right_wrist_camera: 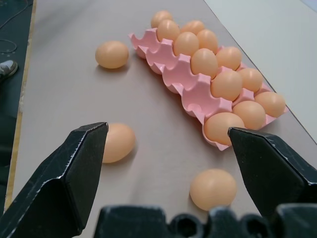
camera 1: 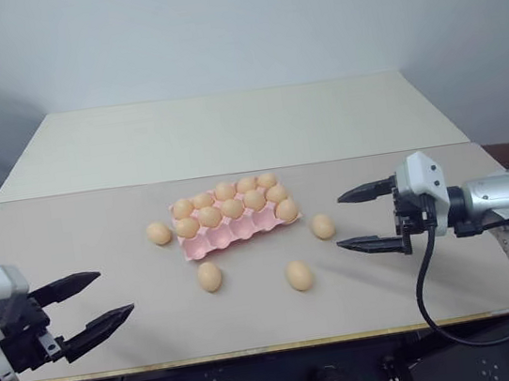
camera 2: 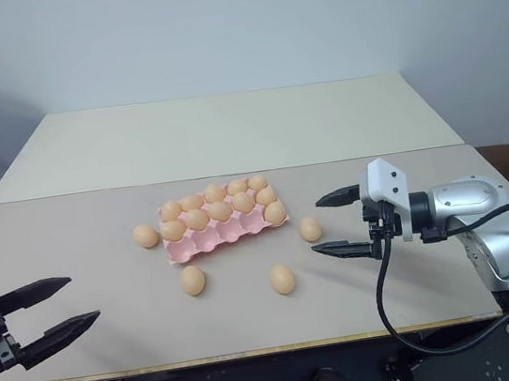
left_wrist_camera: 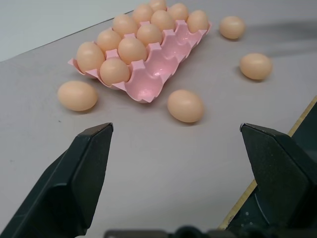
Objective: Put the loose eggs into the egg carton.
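**Pink carton part filled, four eggs still loose**

Pink egg carton (camera 1: 237,223) has its near cups bare; four loose eggs (camera 1: 300,275) lie around it on the table (camera 1: 104,268). My right pincer (camera 1: 369,219) gapes, nearest egg (camera 1: 322,226) just ahead. My left pincer (camera 1: 86,304) gapes too, eggs well ahead.

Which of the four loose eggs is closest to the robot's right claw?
The egg lying just off the pink carton's right end, a little ahead of the open right claw. The other three lie farther left.
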Controlling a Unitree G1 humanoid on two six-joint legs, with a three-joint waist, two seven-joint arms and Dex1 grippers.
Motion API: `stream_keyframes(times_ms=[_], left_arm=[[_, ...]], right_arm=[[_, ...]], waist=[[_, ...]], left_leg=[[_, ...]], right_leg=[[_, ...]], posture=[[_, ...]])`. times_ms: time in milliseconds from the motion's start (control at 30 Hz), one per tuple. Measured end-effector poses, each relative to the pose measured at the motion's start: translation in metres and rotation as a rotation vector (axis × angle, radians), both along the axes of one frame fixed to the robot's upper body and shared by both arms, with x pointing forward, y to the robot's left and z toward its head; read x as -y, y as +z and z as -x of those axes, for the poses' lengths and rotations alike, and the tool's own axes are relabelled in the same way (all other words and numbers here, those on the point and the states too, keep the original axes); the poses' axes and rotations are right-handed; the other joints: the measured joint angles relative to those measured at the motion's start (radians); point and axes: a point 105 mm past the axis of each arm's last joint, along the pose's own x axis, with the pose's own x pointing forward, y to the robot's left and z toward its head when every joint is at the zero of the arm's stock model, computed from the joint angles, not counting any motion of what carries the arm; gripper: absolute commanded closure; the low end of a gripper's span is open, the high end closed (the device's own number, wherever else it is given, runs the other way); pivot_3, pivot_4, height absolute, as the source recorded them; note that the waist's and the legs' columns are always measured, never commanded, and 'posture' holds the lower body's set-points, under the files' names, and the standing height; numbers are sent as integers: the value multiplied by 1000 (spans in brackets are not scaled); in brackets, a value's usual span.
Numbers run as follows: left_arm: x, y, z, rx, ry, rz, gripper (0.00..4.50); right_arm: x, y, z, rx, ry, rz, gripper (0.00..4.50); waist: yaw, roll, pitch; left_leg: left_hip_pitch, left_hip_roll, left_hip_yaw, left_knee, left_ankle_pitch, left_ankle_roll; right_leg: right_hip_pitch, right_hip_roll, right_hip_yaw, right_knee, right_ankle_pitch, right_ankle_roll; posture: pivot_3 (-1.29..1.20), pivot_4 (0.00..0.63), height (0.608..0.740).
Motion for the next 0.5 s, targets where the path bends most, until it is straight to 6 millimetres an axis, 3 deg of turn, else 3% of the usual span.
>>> stream_keyframes(times_ms=[500], left_arm=[[-2, 0, -1, 8, 16, -26, 16]], right_arm=[[0, 0, 2, -4, 10, -4, 0]], waist=[[0, 0, 0]], left_leg=[[0, 0, 0, 0, 0, 0]], right_leg=[[0, 0, 0, 0, 0, 0]], posture=[[0, 150, 740]])
